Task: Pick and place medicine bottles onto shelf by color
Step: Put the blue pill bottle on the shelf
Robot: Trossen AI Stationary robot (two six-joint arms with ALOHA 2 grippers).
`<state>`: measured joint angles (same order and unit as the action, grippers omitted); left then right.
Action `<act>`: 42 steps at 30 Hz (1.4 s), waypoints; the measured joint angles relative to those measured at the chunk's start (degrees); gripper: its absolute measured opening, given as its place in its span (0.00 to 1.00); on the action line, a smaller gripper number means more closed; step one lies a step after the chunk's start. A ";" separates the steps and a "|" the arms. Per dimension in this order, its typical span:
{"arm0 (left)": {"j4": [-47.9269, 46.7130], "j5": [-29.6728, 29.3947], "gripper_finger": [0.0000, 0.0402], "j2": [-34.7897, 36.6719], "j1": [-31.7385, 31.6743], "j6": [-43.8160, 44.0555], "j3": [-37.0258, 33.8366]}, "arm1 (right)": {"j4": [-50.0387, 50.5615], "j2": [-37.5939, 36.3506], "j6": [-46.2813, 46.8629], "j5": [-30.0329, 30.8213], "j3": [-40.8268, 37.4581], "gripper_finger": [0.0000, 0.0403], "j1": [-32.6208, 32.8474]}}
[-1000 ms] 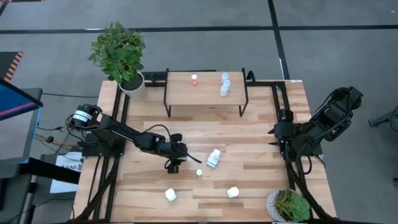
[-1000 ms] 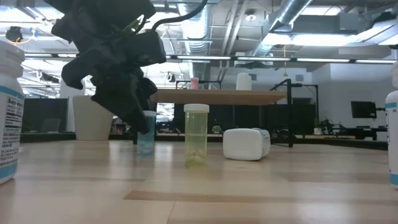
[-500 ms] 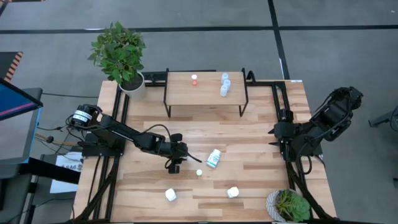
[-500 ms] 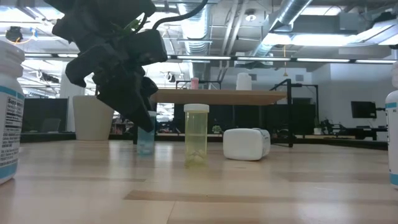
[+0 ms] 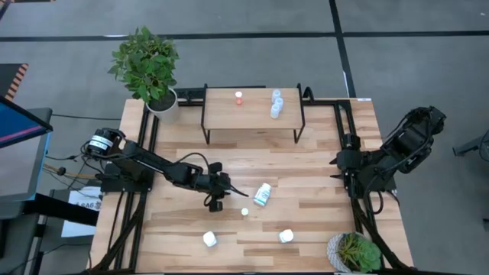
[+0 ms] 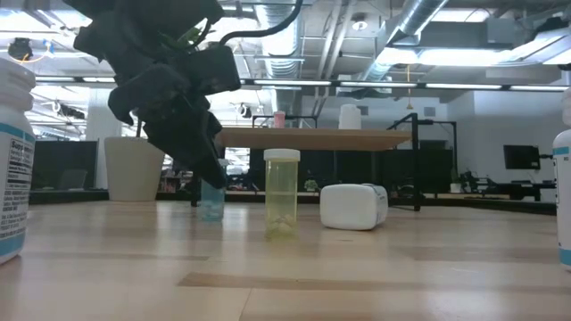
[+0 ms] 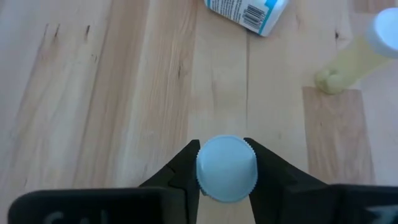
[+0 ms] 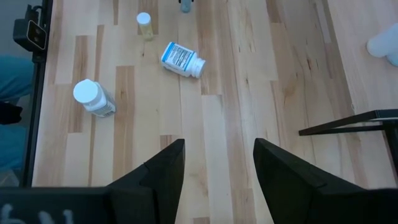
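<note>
My left end effector (image 7: 226,168) is clamped on a small blue-capped bottle (image 7: 226,168), one dark finger (image 7: 184,167) pressed to each side of its round cap. Seen level from the tabletop, the bottle's pale blue body (image 6: 212,201) stands upright beneath my fingers, its base at or just above the wood; I cannot tell whether it touches. From above, this end effector (image 5: 215,200) sits left of centre on the tabletop (image 5: 306,164), my left arm reaching in from the left edge.

Just beside my grip stands a yellowish bottle (image 6: 282,192), upright, with a white cap (image 5: 244,211). Near it a larger white bottle with a blue-green label (image 5: 263,194) lies on its side. Closer to the front edge are two more white bottles, one to the left (image 5: 209,239) and one to the right (image 5: 286,236), well apart from each other.

At the far side stands the shelf (image 5: 252,118), its light wood top on black legs. A red bottle (image 5: 238,97) with a white cap stands left of its middle, and three whitish bottles (image 5: 276,104) stand close together towards its right end.

My right end effector (image 8: 216,163) waits at the right edge of the tabletop, its fingers spread apart and holding nothing.

A potted plant (image 5: 147,67) stands at the far left corner, and a second one (image 5: 355,253) at the near right corner.
</note>
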<state>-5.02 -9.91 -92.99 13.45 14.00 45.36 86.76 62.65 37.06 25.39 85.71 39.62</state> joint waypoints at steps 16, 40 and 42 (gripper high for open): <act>0.01 -1.86 0.18 12.24 -1.29 2.29 0.01 | -0.68 0.02 4.03 0.01 0.00 0.53 0.00; -16.32 -6.74 0.18 19.80 -9.12 7.06 10.44 | -0.25 0.54 5.10 0.07 0.02 0.53 0.00; -18.97 -8.45 0.18 19.65 -10.25 6.29 13.92 | -0.17 0.45 3.63 0.15 0.02 0.53 0.00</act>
<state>-23.99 -18.36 -73.34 3.20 20.29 59.28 86.60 63.10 40.69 25.54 85.73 39.62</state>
